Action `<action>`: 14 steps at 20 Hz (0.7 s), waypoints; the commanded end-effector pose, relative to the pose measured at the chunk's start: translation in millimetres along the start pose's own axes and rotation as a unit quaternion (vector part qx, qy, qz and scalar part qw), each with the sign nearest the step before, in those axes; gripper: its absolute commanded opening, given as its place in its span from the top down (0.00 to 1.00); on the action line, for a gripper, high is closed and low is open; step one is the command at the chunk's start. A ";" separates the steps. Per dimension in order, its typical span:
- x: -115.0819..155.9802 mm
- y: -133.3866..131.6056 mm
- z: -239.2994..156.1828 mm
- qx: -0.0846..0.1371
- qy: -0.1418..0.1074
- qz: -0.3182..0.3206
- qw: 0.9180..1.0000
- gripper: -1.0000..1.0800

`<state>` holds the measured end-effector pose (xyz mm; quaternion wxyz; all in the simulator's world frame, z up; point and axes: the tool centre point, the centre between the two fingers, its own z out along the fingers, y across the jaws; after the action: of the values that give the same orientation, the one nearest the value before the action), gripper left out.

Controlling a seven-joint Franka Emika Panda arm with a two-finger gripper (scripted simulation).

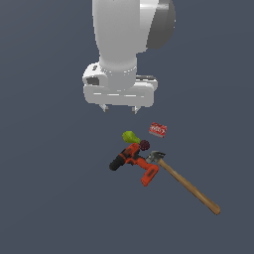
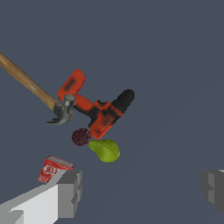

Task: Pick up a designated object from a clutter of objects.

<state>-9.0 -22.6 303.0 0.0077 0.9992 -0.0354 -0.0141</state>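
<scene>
Wood grain shows on the hammer (image 1: 184, 181) handle in the exterior view, slanting toward that view's right, its grey metal head touching the boxy orange-black drill (image 1: 133, 162). Above hangs the glossy white tool (image 1: 119, 109), jaws apart, empty. Wrist view: the hammer (image 2: 39, 94) lies beside a smooth green pear (image 2: 105, 150), matte purple ball (image 2: 81, 137) and red box (image 2: 53, 168).

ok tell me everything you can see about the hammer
The hammer is a claw hammer with a long light-brown handle that looks like wood and a dark grey metal head. It lies flat on the dark surface, the longest thing there. Its head sits against the drill, near the purple ball; the handle runs away from the clutter toward the exterior view's lower right. The gripper hangs open above, not touching it.
</scene>
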 end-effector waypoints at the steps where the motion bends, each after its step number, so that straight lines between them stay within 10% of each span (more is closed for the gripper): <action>1: -0.5 0.2 -0.7 0.000 0.000 0.001 1.000 0.04; 14: 25.8 -26.5 18.1 -0.009 0.001 -0.070 0.997 0.04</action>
<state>12.9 -3.7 288.2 0.0145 0.9996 0.0204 -0.0134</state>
